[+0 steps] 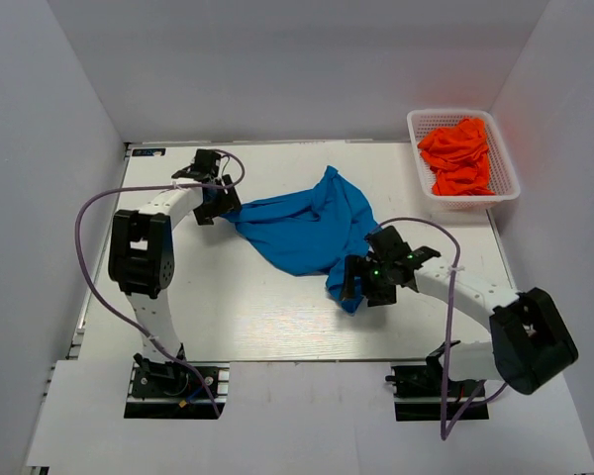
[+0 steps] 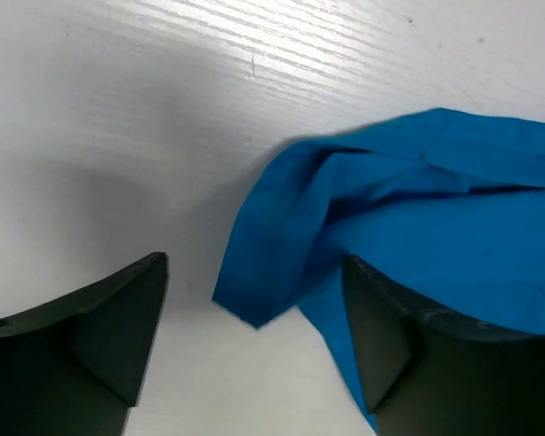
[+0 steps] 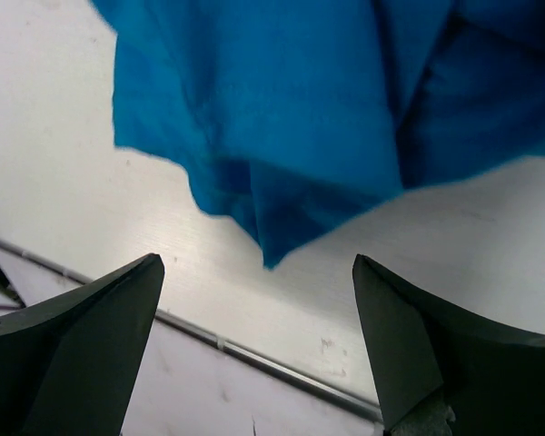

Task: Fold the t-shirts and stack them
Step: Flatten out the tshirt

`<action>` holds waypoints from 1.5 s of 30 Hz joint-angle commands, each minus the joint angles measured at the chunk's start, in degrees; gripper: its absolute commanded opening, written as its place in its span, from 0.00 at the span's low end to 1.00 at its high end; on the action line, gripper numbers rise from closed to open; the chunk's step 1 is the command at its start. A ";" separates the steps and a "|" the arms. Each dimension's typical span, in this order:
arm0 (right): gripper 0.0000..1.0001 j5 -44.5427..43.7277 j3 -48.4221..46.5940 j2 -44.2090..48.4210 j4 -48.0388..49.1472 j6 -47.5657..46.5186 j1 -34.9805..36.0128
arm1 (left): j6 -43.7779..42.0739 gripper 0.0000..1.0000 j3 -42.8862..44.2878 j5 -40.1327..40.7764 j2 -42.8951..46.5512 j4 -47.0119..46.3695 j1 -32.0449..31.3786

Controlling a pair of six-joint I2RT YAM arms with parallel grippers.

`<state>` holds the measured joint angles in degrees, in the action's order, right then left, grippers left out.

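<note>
Blue soft-fabric t-shirt (image 1: 302, 233) lies crumpled, one corner inside my open left gripper (image 2: 254, 272), another just ahead of my open right gripper (image 3: 254, 268); closing could pinch doubled layers.

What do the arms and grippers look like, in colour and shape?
The left arm and right arm have white links and black joint housings. The left gripper and right gripper are black, with wedge-shaped fingers. A purple cable loops along each arm.

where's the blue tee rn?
Top view: the blue t-shirt lies crumpled in the middle of the table, between the left gripper at its left end and the right gripper at its near-right corner.
</note>
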<state>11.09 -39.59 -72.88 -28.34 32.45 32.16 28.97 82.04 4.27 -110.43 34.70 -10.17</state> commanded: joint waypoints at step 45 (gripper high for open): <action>0.00 -33.87 -74.31 25.24 9.62 -36.14 2.38 | -3.31 0.00 23.77 0.66 63.67 -5.69 0.24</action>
<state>-28.69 -111.37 -48.86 -23.03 0.10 34.65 26.92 102.56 6.39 -50.81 30.87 -10.24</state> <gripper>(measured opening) 0.009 0.022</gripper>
